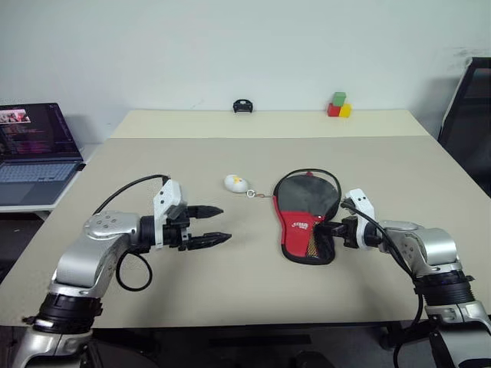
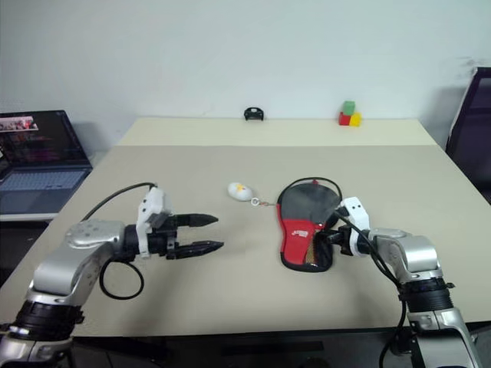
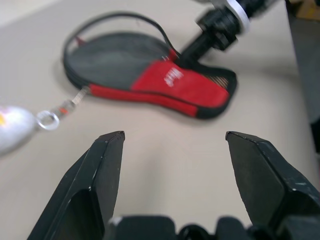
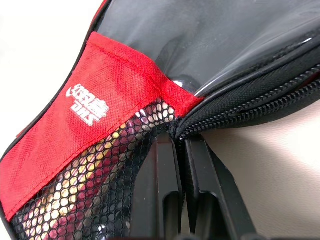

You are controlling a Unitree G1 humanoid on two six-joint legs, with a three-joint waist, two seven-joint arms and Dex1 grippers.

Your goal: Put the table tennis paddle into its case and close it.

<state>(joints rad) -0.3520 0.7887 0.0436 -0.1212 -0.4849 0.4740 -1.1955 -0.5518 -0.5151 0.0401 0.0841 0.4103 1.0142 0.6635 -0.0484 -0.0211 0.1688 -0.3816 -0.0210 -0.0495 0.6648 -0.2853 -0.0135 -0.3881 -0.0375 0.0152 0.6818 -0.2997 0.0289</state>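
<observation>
Two grippers flank the case point(image 1: 307, 217), which lies flat on the table point(image 1: 230, 284) with its zip partly undone. The right gripper point(image 4: 181, 150) is pinched closed on the case's edge at the mesh pocket. The left gripper point(image 1: 217, 224) hangs spread and empty — well apart. The paddle point(image 4: 210, 40) seems to be inside — hard to confirm. The charm point(image 1: 236, 183) lies beside it.

laptop point(image 1: 34, 149) open, side desk | coloured blocks point(image 1: 339, 106) far table edge | black monitor point(image 1: 469, 115)
</observation>
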